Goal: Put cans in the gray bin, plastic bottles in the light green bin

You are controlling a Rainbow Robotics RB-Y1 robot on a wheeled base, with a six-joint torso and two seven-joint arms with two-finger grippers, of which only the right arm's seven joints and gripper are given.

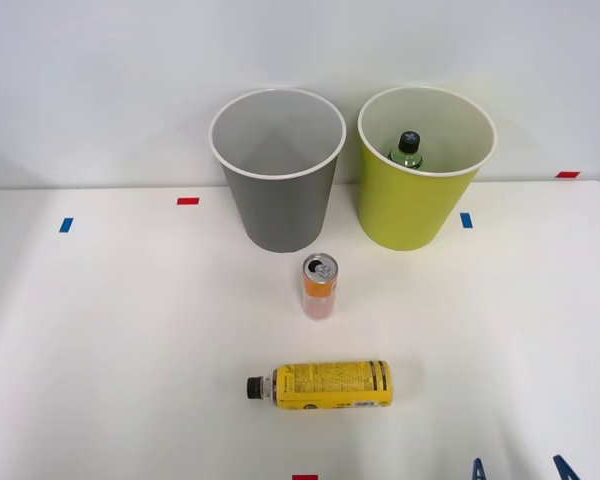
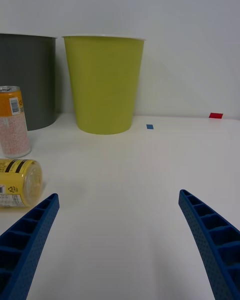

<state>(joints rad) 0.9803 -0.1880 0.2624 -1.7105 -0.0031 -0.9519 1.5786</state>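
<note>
Sorting has started but is not finished, going by how things sit now. On the white table [image 1: 100,330] the two tall bins stand side by side at the back, close but not touching. The gray bin [image 1: 278,190] is on the robot's left, and as far as its inside can be seen, nothing is in it. The light green bin [image 1: 410,205] is on the robot's right, and one bottle is already inside it: the green-label bottle [image 1: 407,150], with its black cap poking up (so one of three things looks done).

Two things are left. The yellow-label bottle [image 1: 325,385] lies on its side near the front of the table, with its black cap pointing to the robot's left. It belongs in the light green bin. The orange can [image 1: 319,286] stands upright between that bottle and the gray bin, just in front of the gray bin, and it belongs in there.

The right gripper [image 2: 120,240] hangs low over the front of the table, off to the right of the lying bottle and not touching it. Its two blue ribbed fingers [image 2: 30,240] are spread wide apart with nothing between them. It faces the bins (the light green one sits straight ahead of it).
</note>
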